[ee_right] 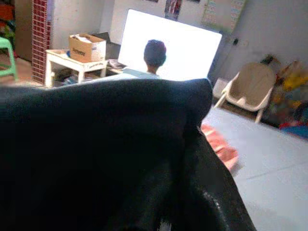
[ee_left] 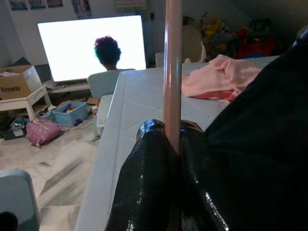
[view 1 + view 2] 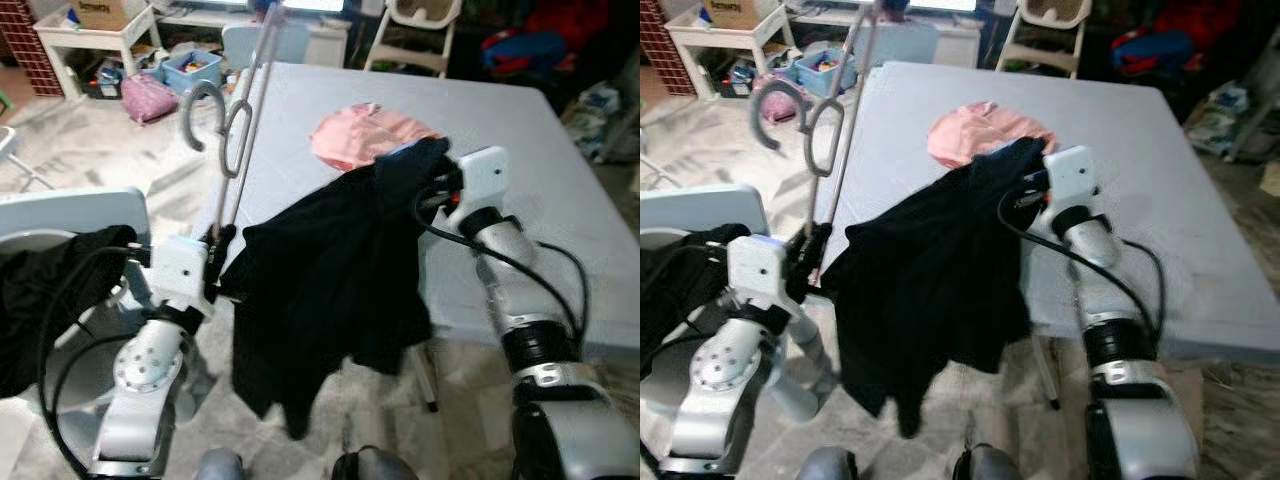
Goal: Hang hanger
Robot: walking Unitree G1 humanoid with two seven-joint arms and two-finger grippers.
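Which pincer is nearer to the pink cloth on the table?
Right. The right pincer holds the black garment over the table, just beside the pink cloth. The left pincer grips the hanger at the table's left side, farther away.

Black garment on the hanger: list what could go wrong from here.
1. The black garment hangs bunched and low toward the floor, so it may slide off the hanger.
2. The left gripper pinches only the hanger's thin rod, far from the hook, which could swing or twist.
3. The cloth held by the right gripper trails near the pink cloth and might drag it.
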